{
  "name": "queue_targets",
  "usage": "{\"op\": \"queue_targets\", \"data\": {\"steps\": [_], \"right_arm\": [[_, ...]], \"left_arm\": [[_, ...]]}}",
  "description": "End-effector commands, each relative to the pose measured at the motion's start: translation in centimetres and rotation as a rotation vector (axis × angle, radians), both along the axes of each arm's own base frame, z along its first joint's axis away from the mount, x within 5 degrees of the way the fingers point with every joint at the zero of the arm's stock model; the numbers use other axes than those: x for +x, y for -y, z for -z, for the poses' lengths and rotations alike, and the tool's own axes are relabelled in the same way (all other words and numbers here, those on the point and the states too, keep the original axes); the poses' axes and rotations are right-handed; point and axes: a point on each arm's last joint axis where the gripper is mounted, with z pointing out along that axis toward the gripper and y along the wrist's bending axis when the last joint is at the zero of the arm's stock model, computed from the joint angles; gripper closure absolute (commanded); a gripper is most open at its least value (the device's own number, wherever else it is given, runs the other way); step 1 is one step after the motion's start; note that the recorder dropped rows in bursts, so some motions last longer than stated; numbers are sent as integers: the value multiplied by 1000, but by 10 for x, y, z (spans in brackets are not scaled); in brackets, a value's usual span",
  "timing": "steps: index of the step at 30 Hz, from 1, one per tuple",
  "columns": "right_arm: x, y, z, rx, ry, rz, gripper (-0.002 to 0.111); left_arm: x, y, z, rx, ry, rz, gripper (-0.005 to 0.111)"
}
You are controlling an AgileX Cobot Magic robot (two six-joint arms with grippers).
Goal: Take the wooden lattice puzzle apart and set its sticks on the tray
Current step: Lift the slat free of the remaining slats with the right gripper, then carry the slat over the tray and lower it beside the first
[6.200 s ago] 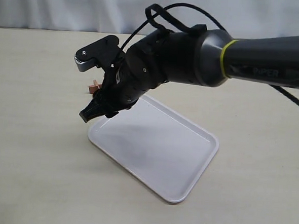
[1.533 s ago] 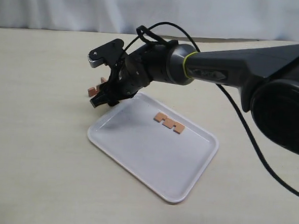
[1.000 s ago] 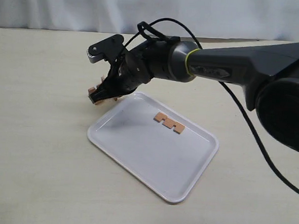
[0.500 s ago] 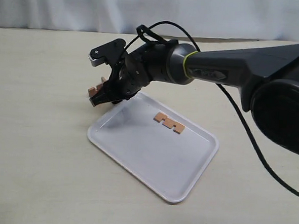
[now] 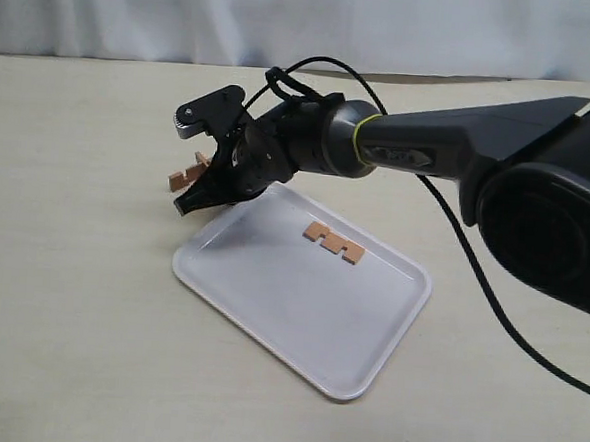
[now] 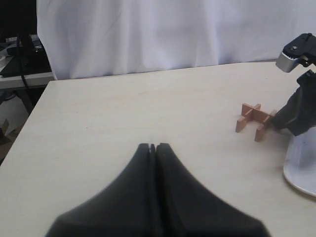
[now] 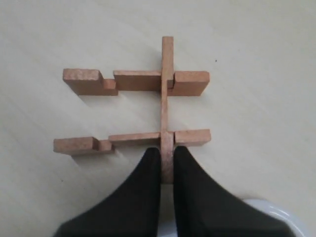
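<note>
- Right gripper (image 7: 167,157) has its jaws pinching the near end of the cross stick (image 7: 167,98), the one slat running across the two parallel ones in the wooden lattice puzzle (image 7: 138,80).
- The puzzle sits on the table (image 5: 72,267) just off the tray's upper-left corner in the exterior view, not on the tray.
- Biggest worry imo: nothing is holding the two parallel slats down. If the notches are snug, pulling the cross stick probably drags or lifts the whole lattice instead of sliding it free.
- The grip is only on the tip of that stick, so a tug at an angle could make it twist or pop out of the jaws.
- If the joint lets go suddenly, the two loose slats could tip over or skid away across the table, which makes them harder to grab.
- The left gripper (image 6: 153,148) is well away from the puzzle with its jaws pressed together on nothing, so it gives no bracing.
- Containers: only the tray (image 5: 270,300), white with a low rim. It holds one notched stick (image 5: 334,242) lying flat near its far edge, right of centre in the exterior view. I can't see anything else in it.
</note>
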Motion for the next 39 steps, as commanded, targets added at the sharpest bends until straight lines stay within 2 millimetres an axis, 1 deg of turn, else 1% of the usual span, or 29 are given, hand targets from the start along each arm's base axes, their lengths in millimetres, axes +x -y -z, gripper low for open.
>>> {"op": "queue_targets", "data": {"steps": [1, 6, 9, 11, 13, 17, 19, 22, 25, 29, 33, 39], "right_arm": [[-1, 1, -30, 14, 40, 2, 104], [-11, 6, -71, -6, 29, 9, 104], [-23, 11, -96, -31, 13, -22, 104], [-37, 14, -105, -36, -6, -57, 104], [-55, 21, -112, -45, -18, -74, 104], [-93, 41, -114, -42, -47, -63, 104], [-115, 50, -106, -50, -65, -67, 104], [-144, 61, -87, -53, -83, -72, 104], [-160, 70, -72, -47, -84, -62, 104], [-167, 82, -57, -11, -105, 19, 104], [-167, 92, -40, -8, -129, 57, 104], [-165, 92, -30, -3, -155, 79, 103]], "left_arm": [[0, 0, -2, -5, 21, -1, 107], [0, 0, -2, -5, 21, -1, 107], [0, 0, -2, -5, 21, -1, 107], [0, 0, -2, -5, 21, -1, 107], [0, 0, -2, -5, 21, -1, 107], [0, 0, -2, -5, 21, -1, 107], [0, 0, -2, -5, 21, -1, 107], [0, 0, -1, -5, 19, -1, 107], [0, 0, -1, -5, 19, -1, 107], [0, 0, -1, -5, 19, -1, 107], [0, 0, -1, -5, 19, -1, 107], [0, 0, -1, -5, 19, -1, 107]]}}
